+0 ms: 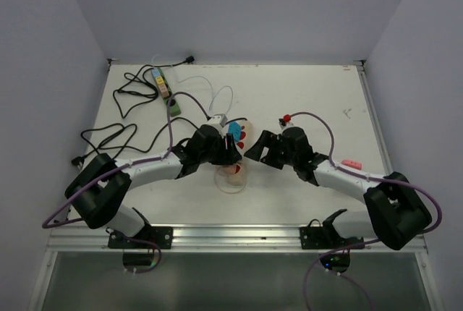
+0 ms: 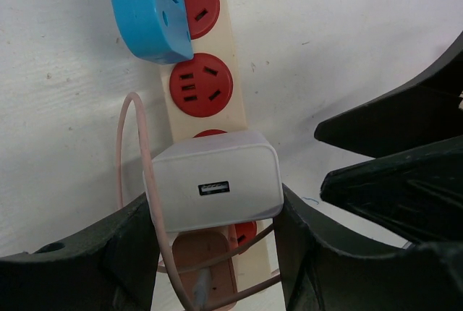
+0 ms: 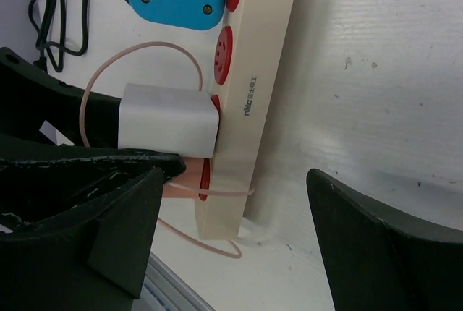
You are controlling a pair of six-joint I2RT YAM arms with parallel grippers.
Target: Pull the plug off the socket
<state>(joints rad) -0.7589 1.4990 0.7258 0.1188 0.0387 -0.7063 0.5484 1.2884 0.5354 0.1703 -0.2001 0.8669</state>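
A cream power strip [image 2: 217, 36] with red sockets lies on the white table; it also shows in the right wrist view [image 3: 253, 108] and the top view [image 1: 233, 170]. A white USB charger [image 2: 213, 184] is plugged into it, also seen from the right wrist [image 3: 166, 119]. My left gripper [image 2: 215, 213] is shut on the charger, one finger against each side. My right gripper [image 3: 233, 177] is open and hangs to the right of the strip without touching it. A blue plug [image 2: 148, 11] sits in a farther socket. A pinkish plug [image 2: 210, 260] sits just below the charger.
A thin pink cable [image 2: 130, 152] loops around the charger and the strip's end. A second power strip [image 1: 163, 87] and black cables [image 1: 116, 126] lie at the back left. A small pink object [image 1: 350, 162] lies at the right. Walls enclose the table.
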